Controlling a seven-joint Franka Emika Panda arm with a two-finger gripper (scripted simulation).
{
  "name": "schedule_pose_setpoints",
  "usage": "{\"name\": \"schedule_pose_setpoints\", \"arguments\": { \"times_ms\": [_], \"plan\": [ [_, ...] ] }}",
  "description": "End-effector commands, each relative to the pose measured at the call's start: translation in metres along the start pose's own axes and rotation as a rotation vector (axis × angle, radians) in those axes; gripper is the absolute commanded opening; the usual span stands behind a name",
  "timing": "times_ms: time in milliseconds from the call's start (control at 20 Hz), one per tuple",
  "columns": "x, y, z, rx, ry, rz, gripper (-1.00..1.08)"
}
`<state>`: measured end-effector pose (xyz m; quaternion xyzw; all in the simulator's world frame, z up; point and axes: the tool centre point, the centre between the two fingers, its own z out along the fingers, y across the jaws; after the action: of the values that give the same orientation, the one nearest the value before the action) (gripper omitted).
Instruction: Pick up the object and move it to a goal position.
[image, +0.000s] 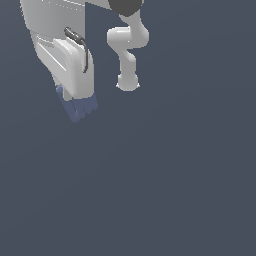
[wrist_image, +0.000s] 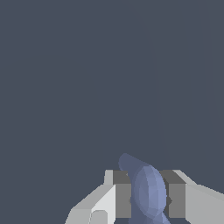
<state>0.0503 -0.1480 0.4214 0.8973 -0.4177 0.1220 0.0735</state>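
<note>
Now, gripper (wrist_image: 148, 197): your jaws are clamped on the blue object, one dark pad (wrist_image: 123, 194) pressed to each flank.
Blue object (wrist_image: 148, 192): you see a muted, slate-blue body with rounded, faceted sides; one narrower lobe sticks out past the pads.
Object's place: in the exterior view it (image: 77, 106) hangs below the white hand, raised off the ground, toward the exterior view's left and upper part.
Hand: white housing with a dark cable (image: 79, 44) looping along its side.
Arm (image: 128, 50): white, jointed links stand behind, base toward the middle top.
Surface (image: 150, 190): plain dark grey-blue, flat and unmarked.
Room: you cannot tell floor from backdrop; the same grey-blue fills both views.
</note>
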Motion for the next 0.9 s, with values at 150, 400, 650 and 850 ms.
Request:
{"name": "schedule_pose_setpoints", "arguments": {
  "times_ms": [150, 400, 650, 850],
  "plan": [
    [0.021, -0.003, -0.025, -0.001, 0.000, -0.001, -1.00],
    [0.038, -0.005, -0.043, -0.002, 0.001, -0.001, -1.00],
    [0.052, -0.007, -0.059, -0.002, 0.002, -0.001, -1.00],
    [0.061, -0.008, -0.068, -0.003, 0.002, -0.001, -1.00]
  ]
}}
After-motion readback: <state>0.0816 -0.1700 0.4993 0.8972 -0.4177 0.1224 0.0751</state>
